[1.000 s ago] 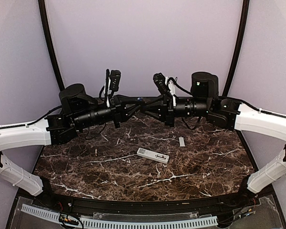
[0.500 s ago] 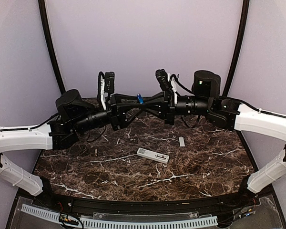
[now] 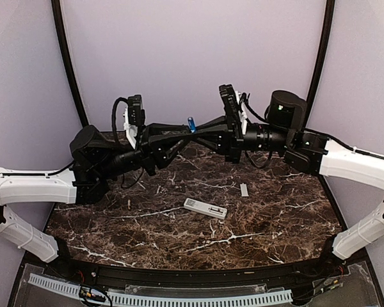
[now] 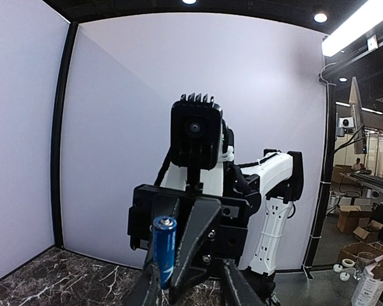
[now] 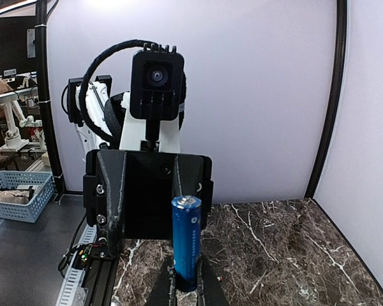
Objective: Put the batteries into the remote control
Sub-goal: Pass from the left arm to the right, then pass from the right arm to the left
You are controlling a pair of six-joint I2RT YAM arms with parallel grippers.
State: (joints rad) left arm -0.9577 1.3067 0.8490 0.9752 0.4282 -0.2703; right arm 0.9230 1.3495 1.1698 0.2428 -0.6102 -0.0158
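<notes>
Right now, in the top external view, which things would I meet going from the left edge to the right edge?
Black camera on the left wrist → slim blue cylindrical battery → small flat pale grey cover piece → black cylindrical joint of the right arm.

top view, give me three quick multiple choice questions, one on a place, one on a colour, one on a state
1. Where is the remote control? A) on the table B) held in the air C) on an arm
2. What colour is the raised battery? A) red B) blue C) green
3. How is the battery held? A) lying flat B) upright in the shut right gripper C) slotted into the remote control

Answers: 1 A, it lies flat on the marble. 2 B, its body is blue. 3 B, the right wrist view shows it upright between that gripper's fingertips.
</notes>
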